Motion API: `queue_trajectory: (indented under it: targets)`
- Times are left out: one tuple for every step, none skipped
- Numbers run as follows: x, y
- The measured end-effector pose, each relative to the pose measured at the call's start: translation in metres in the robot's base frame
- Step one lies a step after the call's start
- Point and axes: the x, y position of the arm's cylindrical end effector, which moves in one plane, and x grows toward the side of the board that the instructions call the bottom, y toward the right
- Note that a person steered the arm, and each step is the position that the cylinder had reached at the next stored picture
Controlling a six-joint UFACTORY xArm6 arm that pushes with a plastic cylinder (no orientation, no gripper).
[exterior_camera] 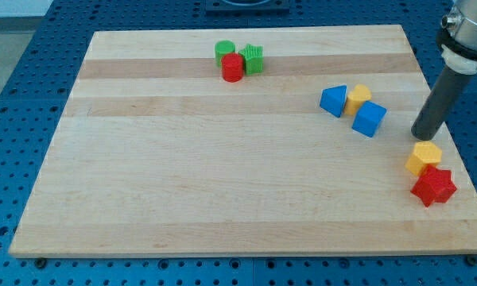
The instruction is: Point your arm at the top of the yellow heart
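Observation:
The yellow heart (pixel 358 97) lies at the board's right, wedged between a blue triangle (pixel 334 101) on its left and a blue cube (pixel 370 118) at its lower right. My tip (pixel 418 137) is well to the right of the heart and lower in the view. It stands just above a yellow hexagon (pixel 423 157), close to its upper edge. The dark rod rises from the tip toward the view's top right. The tip touches neither the heart nor the blue blocks.
A red star (pixel 433 187) sits against the yellow hexagon's lower right, near the board's right edge. A green cylinder (pixel 224 52), a red cylinder (pixel 233 67) and a green star (pixel 254 59) cluster at the top middle. The wooden board (pixel 183 175) rests on a blue perforated table.

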Motion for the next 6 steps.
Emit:
queue_trajectory:
  targets:
    - [0.000, 0.000]
    - [-0.032, -0.011]
    - [-0.073, -0.018]
    - [-0.097, -0.018]
    - [-0.113, -0.040]
    - [-0.110, -0.067]
